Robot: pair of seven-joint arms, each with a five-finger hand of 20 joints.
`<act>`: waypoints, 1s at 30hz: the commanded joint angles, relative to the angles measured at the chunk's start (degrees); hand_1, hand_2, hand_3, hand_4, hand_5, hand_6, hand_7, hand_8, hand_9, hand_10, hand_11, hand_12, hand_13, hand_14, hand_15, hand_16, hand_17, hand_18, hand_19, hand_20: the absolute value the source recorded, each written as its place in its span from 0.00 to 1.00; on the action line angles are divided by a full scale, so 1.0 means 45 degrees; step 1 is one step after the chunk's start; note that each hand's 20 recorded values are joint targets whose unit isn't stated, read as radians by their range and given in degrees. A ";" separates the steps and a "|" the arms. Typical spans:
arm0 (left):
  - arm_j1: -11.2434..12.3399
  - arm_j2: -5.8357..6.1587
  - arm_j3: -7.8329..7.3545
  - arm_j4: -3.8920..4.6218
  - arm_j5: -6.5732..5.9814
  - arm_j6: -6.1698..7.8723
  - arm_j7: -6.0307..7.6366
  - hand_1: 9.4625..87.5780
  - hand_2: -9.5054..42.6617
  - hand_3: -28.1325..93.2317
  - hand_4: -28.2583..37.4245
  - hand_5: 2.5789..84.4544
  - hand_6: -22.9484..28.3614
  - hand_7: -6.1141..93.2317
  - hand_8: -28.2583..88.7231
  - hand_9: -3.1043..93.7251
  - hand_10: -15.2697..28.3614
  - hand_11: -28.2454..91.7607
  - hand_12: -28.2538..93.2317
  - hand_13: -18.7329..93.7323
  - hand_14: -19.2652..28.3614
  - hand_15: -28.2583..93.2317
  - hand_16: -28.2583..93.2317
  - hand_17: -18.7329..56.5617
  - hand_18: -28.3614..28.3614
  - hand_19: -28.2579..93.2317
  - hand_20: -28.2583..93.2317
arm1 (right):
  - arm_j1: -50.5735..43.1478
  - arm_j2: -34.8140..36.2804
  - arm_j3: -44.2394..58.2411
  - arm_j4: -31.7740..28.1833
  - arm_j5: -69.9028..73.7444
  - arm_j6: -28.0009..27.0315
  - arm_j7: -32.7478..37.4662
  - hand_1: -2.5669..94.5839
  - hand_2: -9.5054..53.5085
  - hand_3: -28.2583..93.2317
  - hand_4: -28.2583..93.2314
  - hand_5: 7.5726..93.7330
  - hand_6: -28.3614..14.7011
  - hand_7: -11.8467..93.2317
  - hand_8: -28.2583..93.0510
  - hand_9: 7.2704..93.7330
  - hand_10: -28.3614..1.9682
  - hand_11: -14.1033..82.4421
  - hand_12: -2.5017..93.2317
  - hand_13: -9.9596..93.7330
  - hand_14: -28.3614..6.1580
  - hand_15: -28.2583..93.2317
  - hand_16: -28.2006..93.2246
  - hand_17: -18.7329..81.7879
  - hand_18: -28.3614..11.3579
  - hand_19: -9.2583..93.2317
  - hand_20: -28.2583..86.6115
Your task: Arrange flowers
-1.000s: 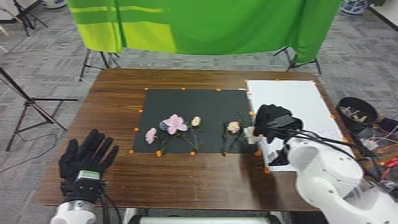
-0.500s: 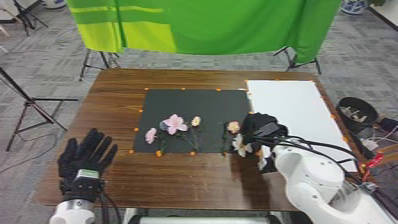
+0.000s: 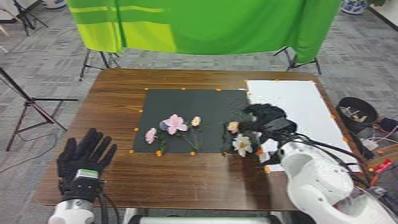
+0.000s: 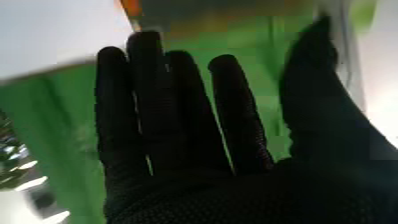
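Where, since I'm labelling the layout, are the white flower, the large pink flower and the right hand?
White flower (image 3: 242,143): head view, on its blossom.
Large pink flower (image 3: 175,123): head view, on its petals.
Right hand (image 3: 269,119): head view, on its black glove.

I see an open white flower (image 3: 242,144) near my right robot hand (image 3: 269,120). Long-stemmed pink blooms (image 3: 175,123) and a cream one (image 3: 195,121) lie to its left.

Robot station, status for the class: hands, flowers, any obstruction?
Left hand open, near left. Right hand open, by right edge of dark mat. White flower at mat's near right corner; right hand close, possibly in the way.
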 commanded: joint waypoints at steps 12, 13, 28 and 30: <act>-0.2067 0.1399 -0.0802 0.1160 0.1477 -0.1299 -0.1245 0.18 0.50 0.78 0.00 0.46 0.62 0.12 0.18 0.35 0.69 0.38 0.31 0.36 0.72 0.49 0.17 0.17 0.77 0.54 0.34 | -0.0972 -0.2003 0.4747 0.0506 1.5321 0.1000 -0.6116 0.05 0.32 0.89 0.00 0.35 0.66 0.20 0.14 0.35 0.51 0.18 0.13 0.39 0.45 0.30 0.39 0.35 0.29 0.24 0.42; -0.2140 0.1437 -0.0853 0.1206 0.1486 -0.1341 -0.1261 0.18 0.50 0.78 0.00 0.45 0.62 0.12 0.19 0.34 0.69 0.37 0.31 0.36 0.71 0.48 0.17 0.17 0.77 0.54 0.34 | -0.1070 -0.2071 0.4896 0.0438 1.5355 0.0787 -0.5955 0.04 0.31 0.89 0.00 0.35 0.66 0.20 0.15 0.34 0.50 0.18 0.13 0.38 0.45 0.30 0.39 0.35 0.29 0.23 0.42; -0.2552 0.1562 -0.1098 0.1396 0.1592 -0.1477 -0.0329 0.16 0.48 0.78 0.00 0.38 0.59 0.08 0.19 0.25 0.64 0.32 0.29 0.28 0.62 0.36 0.17 0.16 0.73 0.49 0.31 | -0.0668 -0.2343 0.5015 0.0538 1.4961 -0.0645 -0.5425 0.06 0.21 0.89 0.00 0.30 0.60 0.17 0.16 0.29 0.47 0.16 0.12 0.33 0.49 0.27 0.37 0.33 0.34 0.17 0.41; -0.2796 0.1563 -0.0964 0.1424 0.1562 -0.1453 -0.0332 0.16 0.48 0.78 0.00 0.38 0.59 0.08 0.19 0.25 0.64 0.32 0.29 0.27 0.62 0.36 0.17 0.17 0.73 0.48 0.31 | -0.0686 -0.2292 0.5026 0.0534 1.4851 -0.0584 -0.5423 0.07 0.19 0.89 0.00 0.30 0.60 0.17 0.16 0.28 0.47 0.16 0.12 0.33 0.49 0.27 0.37 0.33 0.33 0.18 0.41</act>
